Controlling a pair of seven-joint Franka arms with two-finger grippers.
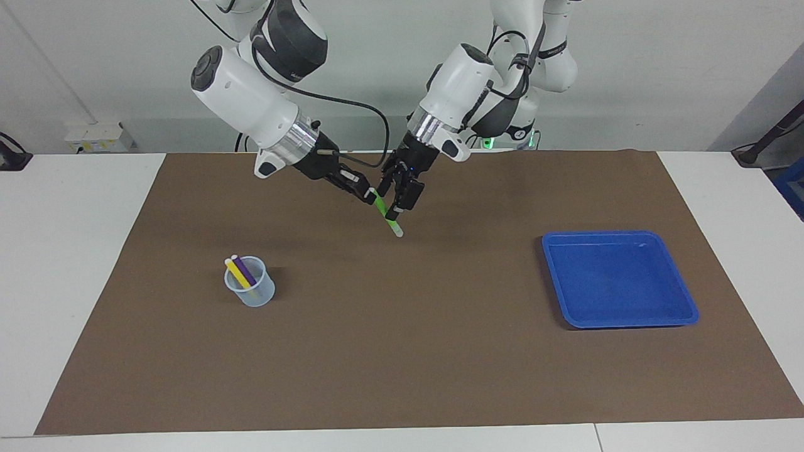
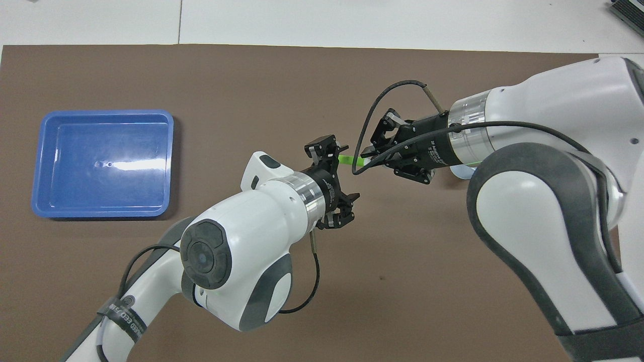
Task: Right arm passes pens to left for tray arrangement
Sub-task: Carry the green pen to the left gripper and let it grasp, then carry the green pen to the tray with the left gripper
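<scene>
- I have the right gripper [image 1: 370, 196] pinched tight on the upper end of the green pen [image 1: 387, 213], up in the air over the brown mat [image 1: 402, 351] at mid-table; the pen slants down toward five o'clock in the facing view, its pale tip lowest.
- My left gripper [image 1: 397, 201] hangs at the pen's three o'clock with its fingers spread wide, straddling the green barrel just below the right gripper's hold. I can't tell whether a pad already touches it.
- In the overhead view only a short green stretch of the pen [image 2: 346, 160] shows between the left gripper [image 2: 327, 151] and the right gripper [image 2: 370, 156].
- I judge this the hand-over of the first pen: next, the left must close squarely on the barrel, and only then should the right let go.
- The yellow pen [image 1: 237, 274] and purple pen [image 1: 245, 272] stand in the clear cup [image 1: 250, 290], at eight o'clock from the grippers.
- The blue tray [image 1: 619, 277] lies at four o'clock, well apart, holding no pens.
</scene>
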